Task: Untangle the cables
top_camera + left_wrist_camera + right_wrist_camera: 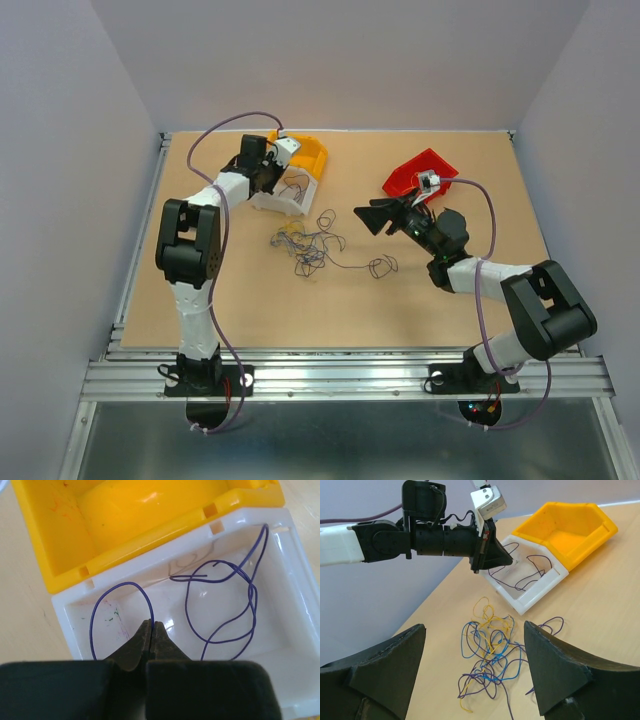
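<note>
**Left claw pinching a purple cable in the white bin, right claw wide open**

Left claw point(151, 625) is pressed together on a purple cable point(121, 584), right at the tips. The pinch sits over the white bin point(295, 580), and the cable arcs up from it and drops back down in one loop. A second, bigger purple loop point(250, 595) lies in the same bin and leans up against the far wall. Can't tell if the two loops are one cable or two.

Right claw point(474, 630) is spread wide with nothing in it, up off the surface point(300, 310) and pointed at the main tangle.

That tangle of cables point(490, 650) sits on the surface between the two arms, just in front of the white bin. It has purple, orange-yellow and blue strands, too knotted to count. From the top view, a couple of loose dark loops point(380, 265) trail off on the right-arm side.

Bin count is three:
- a yellow bin point(50, 540) butted against the white one
- the white one
- a red bin point(415, 172) off by the right arm
</note>
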You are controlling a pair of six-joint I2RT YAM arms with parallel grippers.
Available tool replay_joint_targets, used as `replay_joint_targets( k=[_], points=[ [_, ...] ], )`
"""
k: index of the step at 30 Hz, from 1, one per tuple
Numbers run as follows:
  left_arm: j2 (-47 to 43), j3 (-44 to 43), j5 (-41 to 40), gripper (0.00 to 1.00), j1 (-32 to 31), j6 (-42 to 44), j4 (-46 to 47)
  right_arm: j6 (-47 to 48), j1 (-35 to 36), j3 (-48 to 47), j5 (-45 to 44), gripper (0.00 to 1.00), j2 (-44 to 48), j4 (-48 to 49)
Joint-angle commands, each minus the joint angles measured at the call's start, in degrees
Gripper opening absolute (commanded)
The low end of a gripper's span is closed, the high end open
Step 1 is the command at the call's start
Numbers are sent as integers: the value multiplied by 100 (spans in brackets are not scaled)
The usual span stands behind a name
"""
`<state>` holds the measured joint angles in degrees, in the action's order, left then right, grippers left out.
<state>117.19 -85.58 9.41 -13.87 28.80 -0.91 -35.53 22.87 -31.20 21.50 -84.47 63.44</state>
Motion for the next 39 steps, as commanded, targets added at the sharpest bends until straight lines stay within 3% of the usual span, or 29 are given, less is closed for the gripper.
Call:
replay_joint_targets(
  k=[1, 11, 14, 16, 22, 27, 30, 35, 36, 37, 39],
  points=[
    [-337, -265, 473, 0, 7, 302, -717, 90, -29, 9, 56, 84, 0, 151],
    [-73, -609, 624, 1, -142, 592, -1553, 125, -29, 9, 30, 84, 0, 134],
    [6, -644, 597, 9, -151, 522, -1465, 134, -29, -18, 56, 84, -61, 125],
    [-81, -583, 580, 21, -151, 469, -1264, 143, -29, -70, 56, 84, -149, 116],
    [-363, -389, 474, 37, -151, 372, -859, 108, -29, -202, 83, 84, -377, 81],
    [-635, -126, 413, 41, -151, 311, -508, 116, -29, -325, 197, 84, -448, -50],
    [-1047, 269, 474, 48, -151, 276, -227, 431, -29, -579, 232, 84, -352, -1014],
    [-1944, 1181, 1115, 60, -151, 293, 414, 1415, -2, -1370, -92, 85, -141, -3940],
    [-2102, 1375, 1177, 64, -160, 267, 590, 1739, 7, -1441, -171, 85, -105, -4293],
    [-2425, 1560, 1290, 77, -160, 232, 975, 1873, 24, -1476, -337, 85, -53, -4566],
    [-2839, 2088, 1492, 87, -169, 144, 1511, 2093, 24, -1407, -392, 85, 61, -4919]
  ],
)
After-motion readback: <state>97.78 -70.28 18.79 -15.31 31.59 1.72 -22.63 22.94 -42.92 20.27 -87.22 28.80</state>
